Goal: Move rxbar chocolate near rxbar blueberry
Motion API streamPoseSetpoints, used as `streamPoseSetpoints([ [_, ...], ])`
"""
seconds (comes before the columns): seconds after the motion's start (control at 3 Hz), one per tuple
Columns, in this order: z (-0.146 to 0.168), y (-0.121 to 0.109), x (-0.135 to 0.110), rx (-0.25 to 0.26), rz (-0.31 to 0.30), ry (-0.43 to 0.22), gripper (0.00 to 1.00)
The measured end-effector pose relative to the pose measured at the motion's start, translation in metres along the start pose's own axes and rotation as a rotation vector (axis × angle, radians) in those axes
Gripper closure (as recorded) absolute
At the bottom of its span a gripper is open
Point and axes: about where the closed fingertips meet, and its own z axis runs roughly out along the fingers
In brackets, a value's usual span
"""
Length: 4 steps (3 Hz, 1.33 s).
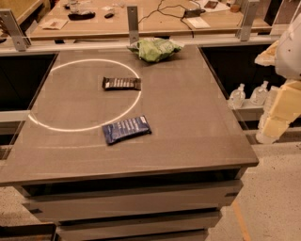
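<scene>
The rxbar chocolate (122,83), a slim dark brown-black bar with pale lettering, lies flat on the grey table (188,122), on the right side of a white ring of light. The rxbar blueberry (126,129), a wider dark blue wrapper with white lettering, lies nearer the front, on the ring's lower right edge. About a bar's length of bare table separates the two. My gripper (275,117) hangs with the pale arm at the right edge of the view, beyond the table's right side and away from both bars.
A crumpled green bag (154,49) sits at the table's far edge. Clear bottles (249,95) stand on a shelf to the right, close to my arm. A workbench with cables and small items (141,14) runs behind the table.
</scene>
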Motion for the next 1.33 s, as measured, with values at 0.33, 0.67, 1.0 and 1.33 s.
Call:
streamPoseSetpoints([
  [0.33, 0.000, 0.000, 0.000, 0.000, 0.000, 0.000, 0.00],
  [0.67, 0.002, -0.006, -0.002, -0.004, 0.023, -0.019, 0.00],
  [1.0, 0.007, -0.020, -0.005, -0.014, 0.040, -0.106, 0.00],
  [1.33, 0.018, -0.030, -0.016, -0.013, -0.002, -0.246, 0.00],
])
